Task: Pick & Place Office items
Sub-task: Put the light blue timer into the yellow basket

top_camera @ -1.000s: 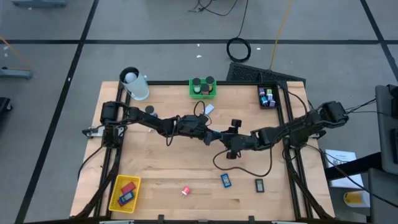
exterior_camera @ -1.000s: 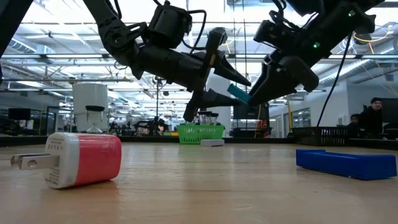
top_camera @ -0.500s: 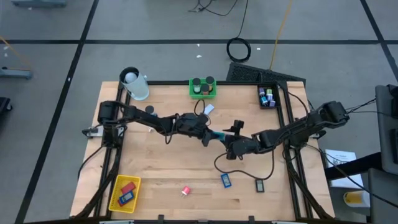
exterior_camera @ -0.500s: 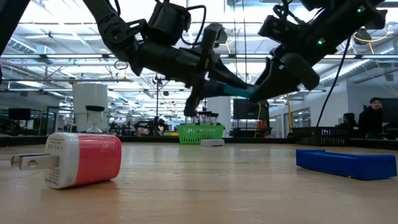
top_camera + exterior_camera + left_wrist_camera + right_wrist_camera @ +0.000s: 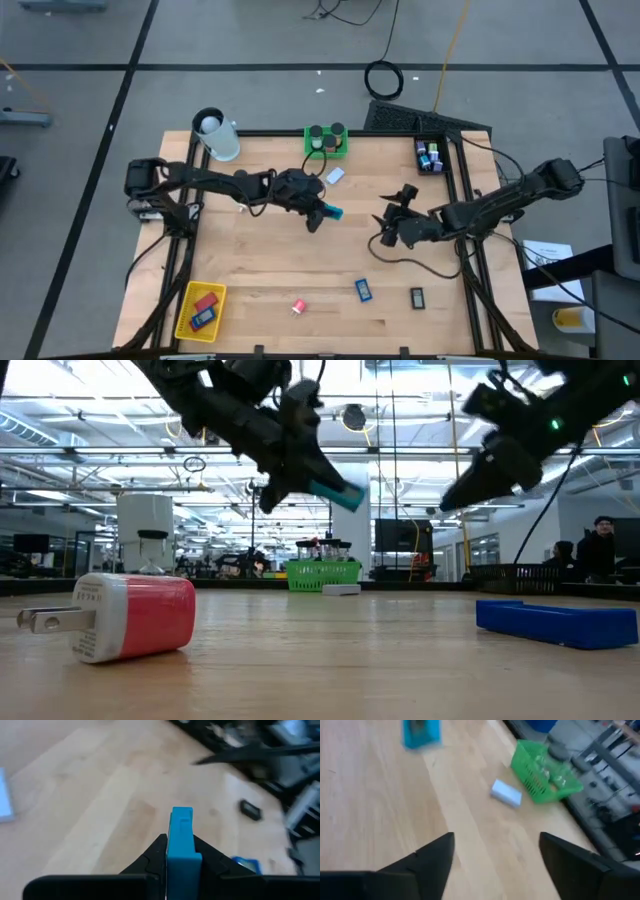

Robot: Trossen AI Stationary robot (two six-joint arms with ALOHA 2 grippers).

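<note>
Presently the left gripper (image 5: 322, 213) is pinching a teal block (image 5: 333, 212) by its flat faces above mid-tabletop, seemingly light and rigid, while the right gripper (image 5: 392, 216) is gaping empty.

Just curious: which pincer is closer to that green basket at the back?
Left. The left pincer hangs just in front of the green basket, gripping a teal block; the right pincer sits farther off, open.
</note>
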